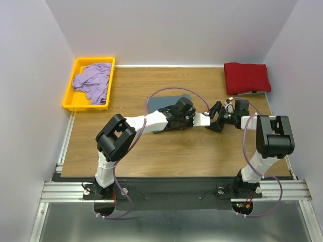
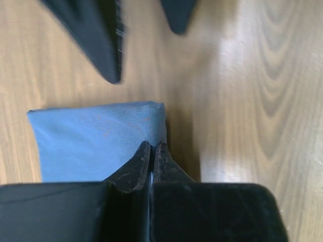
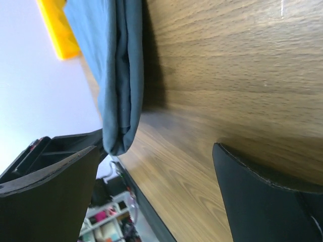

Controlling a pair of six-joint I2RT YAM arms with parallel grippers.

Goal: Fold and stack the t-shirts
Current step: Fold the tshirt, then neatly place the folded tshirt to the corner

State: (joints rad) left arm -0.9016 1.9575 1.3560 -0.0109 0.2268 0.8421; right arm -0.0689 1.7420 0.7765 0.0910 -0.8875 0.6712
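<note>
Slate blue-grey cotton t-shirt lies folded into a thick rectangle at the middle of the wooden table. Left pincer is pinched tight on its edge. Right pincer gapes wide just beside it, holding nothing. Dark red folded t-shirt sits at the far right corner. Pale lavender t-shirt lies crumpled in the yellow plastic tray.

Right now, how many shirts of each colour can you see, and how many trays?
Blue-grey shirt: 1
Dark red shirt: 1
Lavender shirt: 1
Yellow tray: 1
Total: 4 things
</note>
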